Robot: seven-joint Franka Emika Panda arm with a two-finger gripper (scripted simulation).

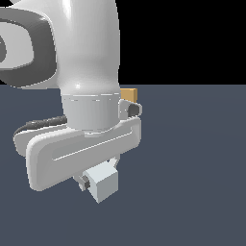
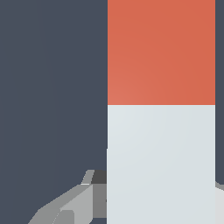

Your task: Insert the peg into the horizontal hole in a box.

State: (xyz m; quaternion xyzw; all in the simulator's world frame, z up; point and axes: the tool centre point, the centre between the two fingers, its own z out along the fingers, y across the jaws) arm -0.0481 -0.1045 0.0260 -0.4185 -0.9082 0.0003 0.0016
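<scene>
Arm (image 1: 89, 62): smooth glossy white shell. Peg (image 2: 161, 109): matt, smooth, red-orange and white. Box (image 1: 129, 93): tan, wood-coloured. Floor (image 1: 192, 168): matt, dark grey.

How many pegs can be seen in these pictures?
1. The peg, half red-orange and half white, fills the wrist view close to the gripper. In the exterior view the arm hides its red-orange half, so other pegs may be hidden there.

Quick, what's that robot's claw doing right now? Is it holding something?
Gripper: shut on the red-and-white peg, holding it between its fingers.
</scene>
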